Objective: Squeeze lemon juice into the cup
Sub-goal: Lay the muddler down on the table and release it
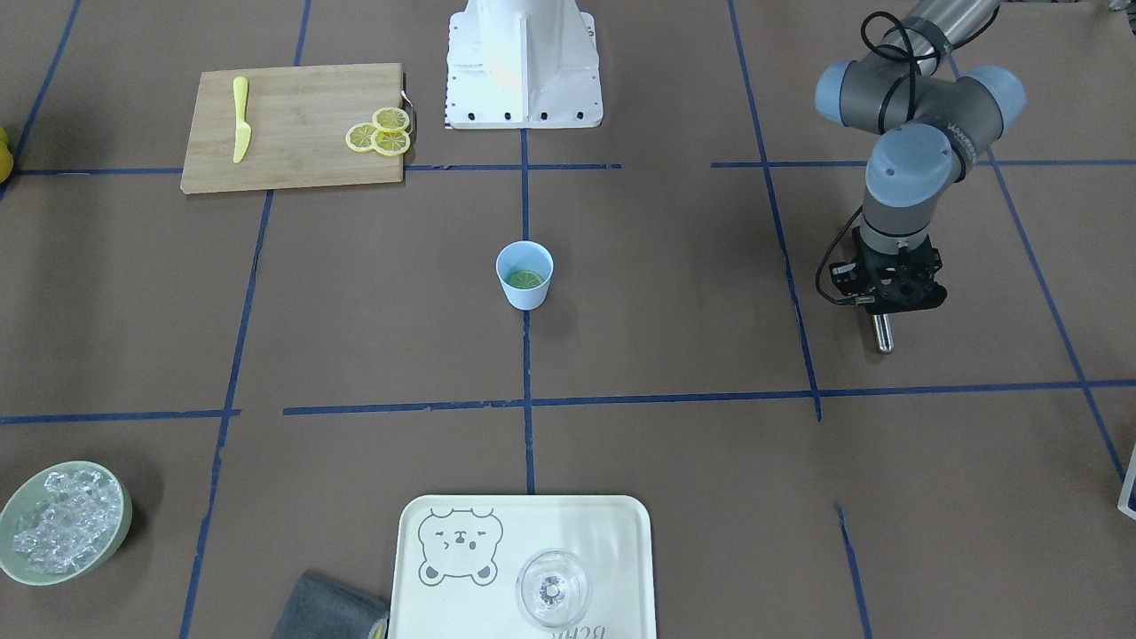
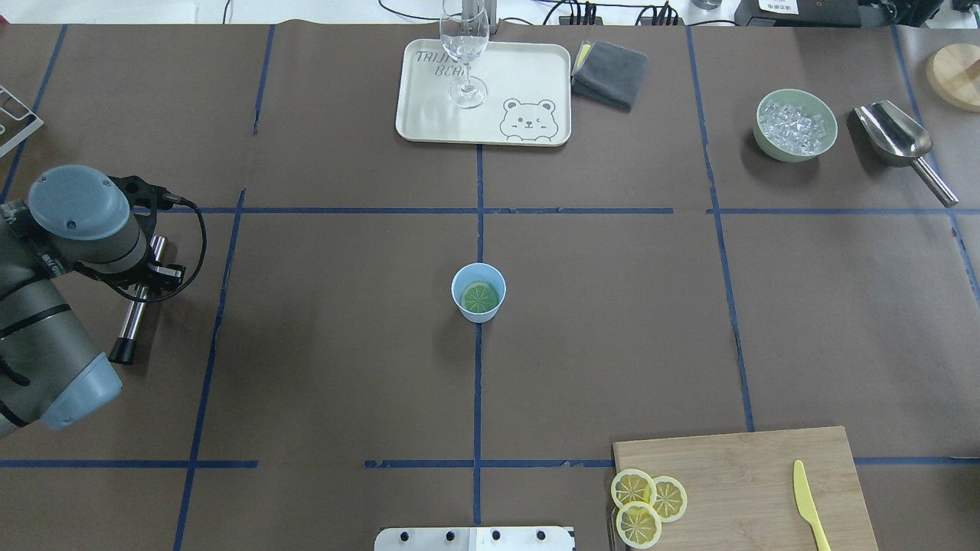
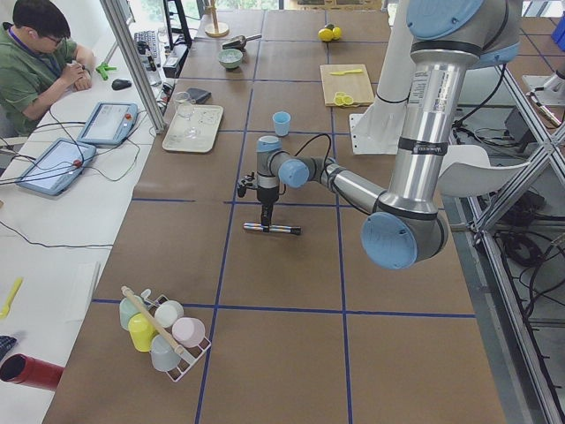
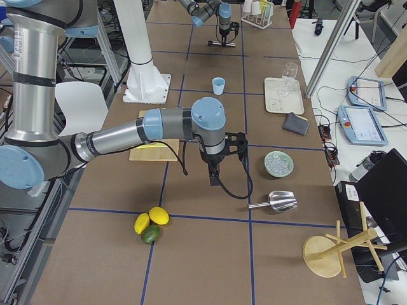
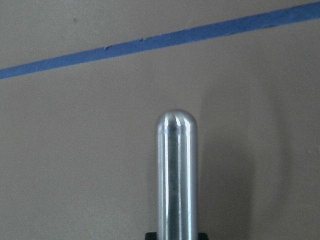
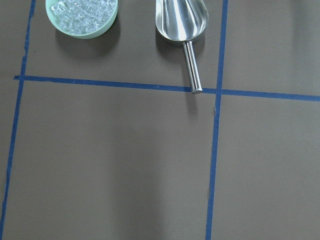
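The light-blue cup (image 2: 465, 275) stands upright mid-bench (image 2: 612, 306), and the lemon slice (image 2: 480, 298) lies flat in its bottom. The pale-green bowl (image 2: 792, 155) holds ice (image 2: 796, 122). My left end effector (image 1: 890, 302) is down over a metal rod (image 1: 883, 333), well apart from the cup; whether it grips, I cannot tell. My right end effector (image 4: 215, 175) hangs near the bowl, and I cannot tell its state either.

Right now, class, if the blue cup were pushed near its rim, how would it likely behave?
The cup holds only a lemon slice, so it is probably light and slides easily. It tapers to a narrower base, so a high push might tip it.
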Robot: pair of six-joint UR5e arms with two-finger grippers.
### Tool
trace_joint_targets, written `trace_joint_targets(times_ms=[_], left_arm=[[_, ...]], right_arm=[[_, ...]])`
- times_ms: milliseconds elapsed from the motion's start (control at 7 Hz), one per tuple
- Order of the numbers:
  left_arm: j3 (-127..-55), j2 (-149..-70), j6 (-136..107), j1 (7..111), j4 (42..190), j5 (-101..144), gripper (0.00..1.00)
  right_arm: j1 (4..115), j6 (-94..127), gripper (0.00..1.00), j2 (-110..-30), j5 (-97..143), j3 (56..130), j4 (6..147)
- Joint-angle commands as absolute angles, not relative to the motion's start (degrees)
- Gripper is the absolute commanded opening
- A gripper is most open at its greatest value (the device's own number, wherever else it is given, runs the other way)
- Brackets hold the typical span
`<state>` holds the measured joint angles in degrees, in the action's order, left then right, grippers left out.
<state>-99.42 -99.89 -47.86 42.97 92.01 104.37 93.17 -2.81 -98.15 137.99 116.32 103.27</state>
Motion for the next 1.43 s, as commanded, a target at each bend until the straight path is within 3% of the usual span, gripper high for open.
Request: trace_joint_targets(times_ms=[0, 714, 1000, 1286], left_arm=[[-99.9, -100.1, -47.5, 45.4, 92.4, 107.8, 1.00], [-111.4, -99.8, -26.7, 66.2, 85.7, 119.3, 1.00], [-108.6, -94.9, -3.5, 82.0, 85.6, 127.2, 1.00], [-98.4, -90.7, 15.3, 92.4, 86.5, 127.8, 1.00]], right_arm=[[93.2, -2.8, 1.00, -98.1, 138.0, 116.3, 103.3], [93.2, -2.9, 1.00, -98.2, 138.0, 116.1, 103.3], [93.2, -2.8, 1.00, -98.5, 138.3, 116.1, 103.4], [93.2, -2.8, 1.00, -98.5, 138.3, 115.5, 103.4]])
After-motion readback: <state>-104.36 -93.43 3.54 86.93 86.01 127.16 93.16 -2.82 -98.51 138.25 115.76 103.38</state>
